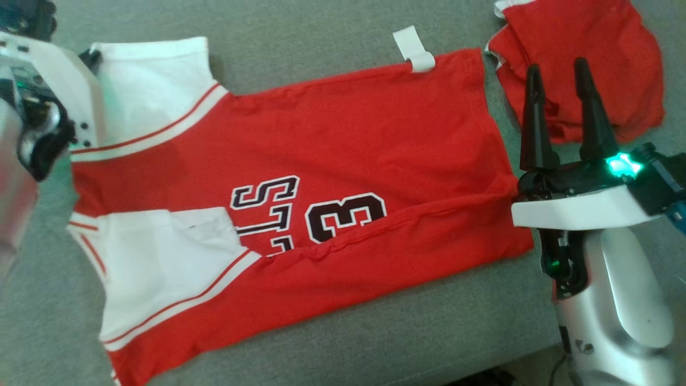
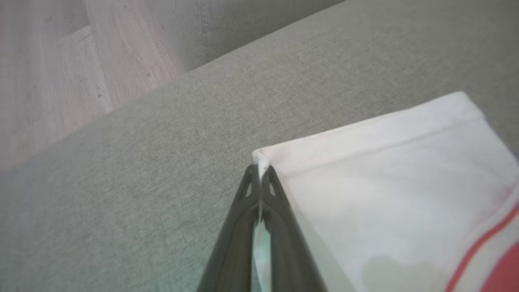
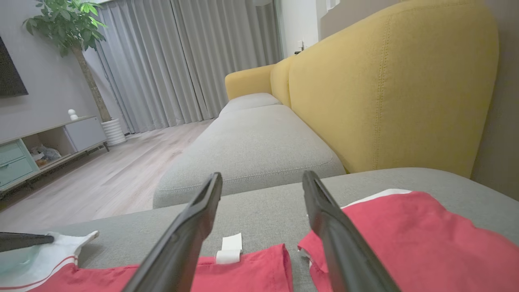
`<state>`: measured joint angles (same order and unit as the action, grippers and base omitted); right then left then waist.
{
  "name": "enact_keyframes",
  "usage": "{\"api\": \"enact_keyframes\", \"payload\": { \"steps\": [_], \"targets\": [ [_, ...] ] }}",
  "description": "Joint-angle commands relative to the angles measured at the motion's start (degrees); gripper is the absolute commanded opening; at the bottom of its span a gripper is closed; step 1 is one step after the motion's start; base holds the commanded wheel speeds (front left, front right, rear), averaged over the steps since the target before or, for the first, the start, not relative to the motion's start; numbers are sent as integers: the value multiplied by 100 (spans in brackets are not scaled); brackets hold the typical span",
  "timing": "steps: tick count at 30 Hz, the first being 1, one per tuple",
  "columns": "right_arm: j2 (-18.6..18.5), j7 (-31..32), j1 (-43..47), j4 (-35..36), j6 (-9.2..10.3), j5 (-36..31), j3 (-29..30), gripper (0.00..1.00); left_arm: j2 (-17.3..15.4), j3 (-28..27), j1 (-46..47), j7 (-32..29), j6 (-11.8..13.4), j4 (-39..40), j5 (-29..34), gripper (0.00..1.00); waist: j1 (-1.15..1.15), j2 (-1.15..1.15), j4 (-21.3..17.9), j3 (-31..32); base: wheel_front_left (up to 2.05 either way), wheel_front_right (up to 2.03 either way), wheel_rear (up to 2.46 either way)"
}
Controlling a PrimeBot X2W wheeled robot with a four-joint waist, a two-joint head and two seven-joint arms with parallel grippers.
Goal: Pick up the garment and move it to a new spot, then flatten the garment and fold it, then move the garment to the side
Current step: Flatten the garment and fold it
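Observation:
A red jersey (image 1: 332, 145) with white sleeves and black lettering lies spread flat on the grey sofa seat (image 1: 321, 43), its lower long edge folded up over the numbers. My left gripper (image 2: 259, 170) is shut on the corner of the upper white sleeve (image 2: 385, 182), low on the cushion; its pale wrist (image 1: 43, 102) sits at the head view's upper left. My right gripper (image 1: 560, 69) hovers open and holds nothing, above the gap between the jersey's hem and a second red garment (image 1: 589, 48). In the right wrist view, the right gripper (image 3: 262, 178) straddles that gap.
A white tag (image 1: 414, 49) lies at the jersey's far edge. The seat's front edge runs along the head view's bottom right. A yellow sofa back (image 3: 385, 81) rises behind; wooden floor (image 3: 101, 178), a low cabinet (image 3: 40, 146) and a potted plant (image 3: 69, 28) stand beyond.

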<state>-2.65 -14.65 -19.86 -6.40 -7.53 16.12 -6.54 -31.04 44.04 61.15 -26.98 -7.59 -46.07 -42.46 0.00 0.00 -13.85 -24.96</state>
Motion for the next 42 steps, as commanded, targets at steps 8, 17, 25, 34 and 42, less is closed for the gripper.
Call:
{"api": "enact_keyframes", "payload": {
  "steps": [8,17,25,34,42],
  "targets": [
    [-33,440,-95,129,4,-711,56,100,88,-30,24,1674,11,593,130,0,0,0,653,687,0,0,0],
    [-539,1511,-533,-278,4,-652,206,100,178,27,-760,2573,385,1727,258,0,0,0,1279,1061,0,0,0],
    [-963,2354,-1107,-1590,4,-638,258,100,-34,99,-1387,2684,799,2739,352,0,0,0,1541,970,0,0,0],
    [-1021,2730,-1527,-2953,4,-1029,524,100,-172,131,-1617,2559,1052,3295,355,0,0,0,1714,849,0,0,0],
    [-984,2726,-1899,-3627,4,-1194,543,100,-143,174,-1562,2515,1075,3405,362,0,0,0,1768,722,0,0,0]
  ]
}}
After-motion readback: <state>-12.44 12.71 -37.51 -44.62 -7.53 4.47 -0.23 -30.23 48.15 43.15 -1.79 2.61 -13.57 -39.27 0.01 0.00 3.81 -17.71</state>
